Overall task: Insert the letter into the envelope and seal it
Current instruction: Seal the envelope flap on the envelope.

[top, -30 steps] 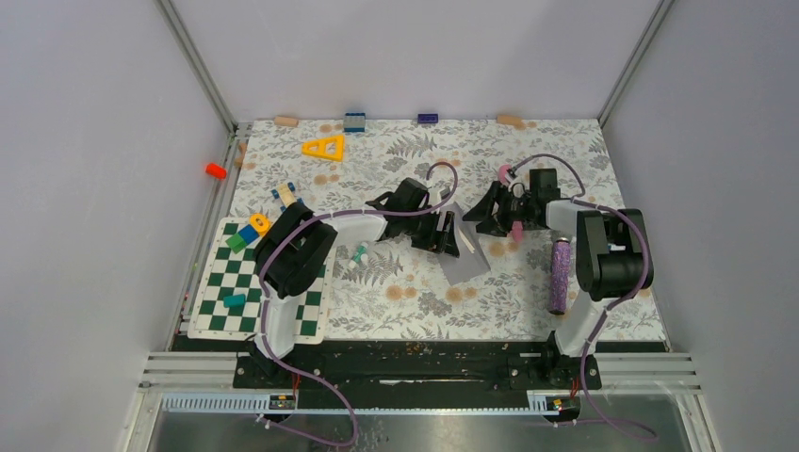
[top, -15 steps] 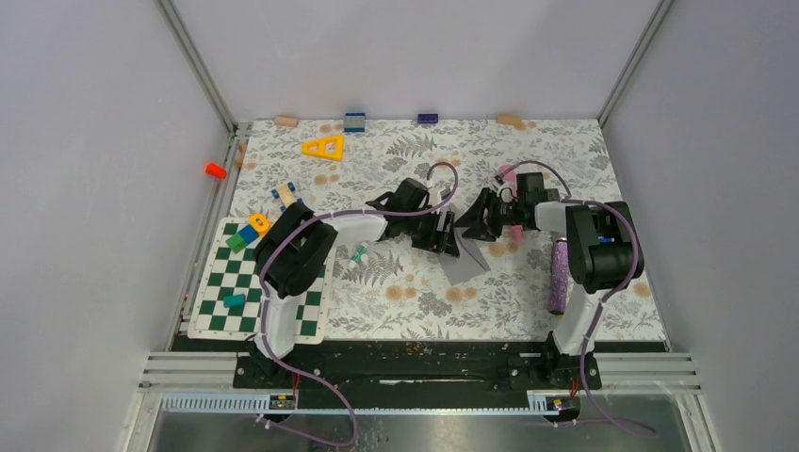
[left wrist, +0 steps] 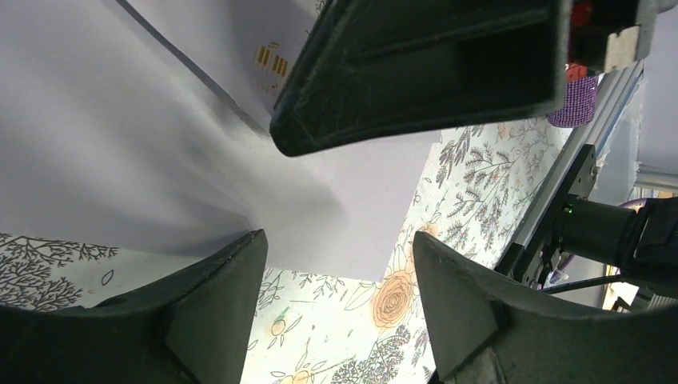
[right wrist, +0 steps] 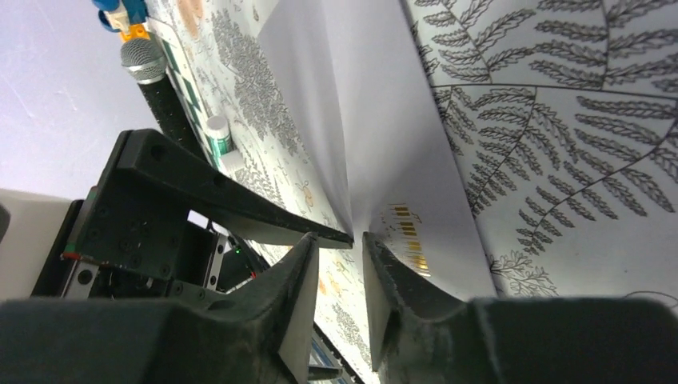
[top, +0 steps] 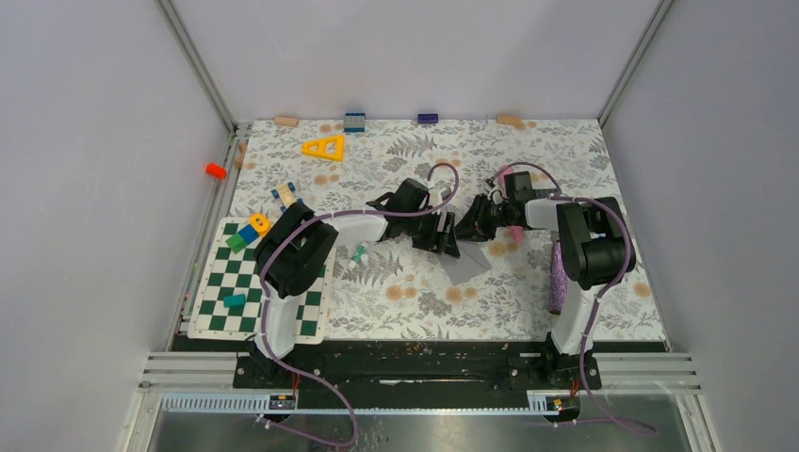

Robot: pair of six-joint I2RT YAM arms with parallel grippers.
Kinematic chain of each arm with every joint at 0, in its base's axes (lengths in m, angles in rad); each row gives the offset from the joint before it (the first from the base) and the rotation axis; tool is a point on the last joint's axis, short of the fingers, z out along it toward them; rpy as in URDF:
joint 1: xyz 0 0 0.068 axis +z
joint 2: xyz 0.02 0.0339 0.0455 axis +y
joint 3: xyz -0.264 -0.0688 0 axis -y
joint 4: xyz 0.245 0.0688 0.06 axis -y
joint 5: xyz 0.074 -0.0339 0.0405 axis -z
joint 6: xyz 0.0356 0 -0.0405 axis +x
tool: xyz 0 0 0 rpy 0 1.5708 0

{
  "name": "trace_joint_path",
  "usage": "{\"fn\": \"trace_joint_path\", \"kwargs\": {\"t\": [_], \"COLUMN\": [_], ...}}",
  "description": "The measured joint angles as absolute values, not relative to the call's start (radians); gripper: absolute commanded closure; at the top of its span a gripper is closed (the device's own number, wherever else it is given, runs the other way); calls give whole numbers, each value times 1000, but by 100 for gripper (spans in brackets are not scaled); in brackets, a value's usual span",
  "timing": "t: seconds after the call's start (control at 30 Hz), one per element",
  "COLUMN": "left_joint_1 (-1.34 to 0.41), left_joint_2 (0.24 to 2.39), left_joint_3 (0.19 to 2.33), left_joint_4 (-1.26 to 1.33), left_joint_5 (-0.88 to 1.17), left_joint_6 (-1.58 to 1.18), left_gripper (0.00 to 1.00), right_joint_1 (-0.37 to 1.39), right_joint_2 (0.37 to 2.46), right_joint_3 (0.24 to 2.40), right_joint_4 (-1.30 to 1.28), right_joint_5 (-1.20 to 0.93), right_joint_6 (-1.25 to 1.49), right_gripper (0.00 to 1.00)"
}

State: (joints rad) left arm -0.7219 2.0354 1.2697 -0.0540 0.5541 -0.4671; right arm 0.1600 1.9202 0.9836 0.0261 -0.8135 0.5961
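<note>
The grey envelope (top: 468,262) lies on the floral mat in the middle, its far end lifted between the two arms. In the left wrist view the envelope (left wrist: 144,144) fills the upper left, with small gold marks on its raised part. My left gripper (left wrist: 340,240) is open, its fingers (left wrist: 216,304) wide apart at the paper's lower edge. My right gripper (right wrist: 340,236) has only a narrow gap, and a raised fold of the envelope (right wrist: 376,128) comes to a point right at its tips. The two grippers (top: 460,234) almost touch. The letter is hidden.
A purple roller (top: 558,275) lies right of the envelope, by the right arm. A checkered board (top: 221,301) with small blocks sits at the left. A small white and green bottle (top: 359,252), a yellow triangle (top: 323,147) and bricks along the back edge are farther off.
My right gripper has moved left to the envelope's raised end and its jaws have narrowed. The left gripper has stayed where it was, open.
</note>
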Motion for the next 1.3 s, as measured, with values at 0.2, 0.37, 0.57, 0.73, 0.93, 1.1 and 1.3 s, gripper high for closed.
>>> {"fn": "trace_joint_path", "kwargs": {"t": [0.2, 0.37, 0.57, 0.73, 0.93, 1.1, 1.3], "left_joint_1": [-726, -727, -727, -727, -728, -715, -702], "left_joint_2": [2036, 2036, 2036, 2036, 2036, 2036, 2036], "left_joint_3": [1269, 1269, 1269, 1269, 1269, 1269, 1265], "left_joint_4": [-54, -54, -55, -57, -57, -57, -59], "left_joint_5": [558, 559, 559, 559, 561, 576, 598], "left_joint_6": [-467, -467, -459, -451, -445, -445, -446], "left_gripper": [30, 31, 31, 32, 31, 31, 31], "right_joint_1": [182, 202, 220, 245, 292, 292, 285], "right_joint_2": [1951, 1972, 1973, 1983, 1984, 1980, 1986], "right_joint_3": [1037, 1077, 1113, 1164, 1198, 1187, 1177], "right_joint_4": [-49, -122, -186, -243, -280, -270, -244], "right_joint_5": [-742, -677, -621, -567, -498, -501, -652], "right_joint_6": [576, 555, 527, 511, 494, 493, 505], "right_gripper": [100, 100, 100, 100, 100, 100, 100]}}
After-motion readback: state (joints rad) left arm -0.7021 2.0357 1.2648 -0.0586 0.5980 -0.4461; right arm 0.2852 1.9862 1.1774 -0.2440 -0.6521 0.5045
